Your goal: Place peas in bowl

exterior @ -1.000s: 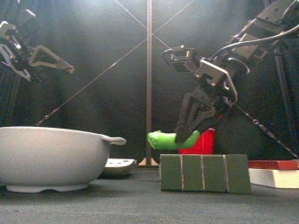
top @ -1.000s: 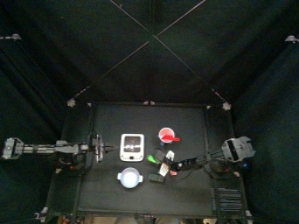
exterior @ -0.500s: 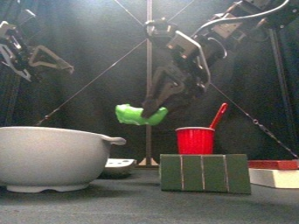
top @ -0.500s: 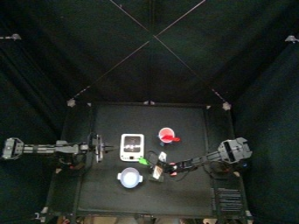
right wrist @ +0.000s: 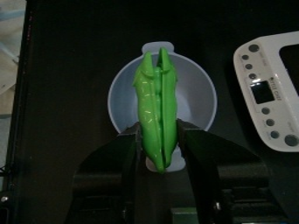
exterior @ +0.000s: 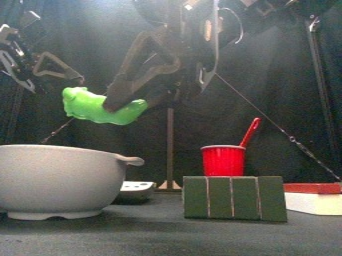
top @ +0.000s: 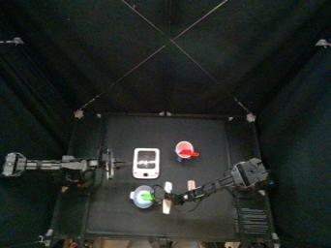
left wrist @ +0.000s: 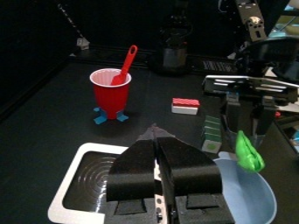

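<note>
Two black arms — matte, angular links, thin dark cables perhaps along the right arm (exterior: 274,10).

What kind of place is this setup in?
Probably a robot test pen, not a kitchen: black curtains enclose a small black table, where the right gripper holds green plastic pea pod above a pale bowl, beside a red cup.

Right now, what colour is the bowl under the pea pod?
The bowl is pale blue, seen best in the right wrist view beneath the green pea pod.
</note>
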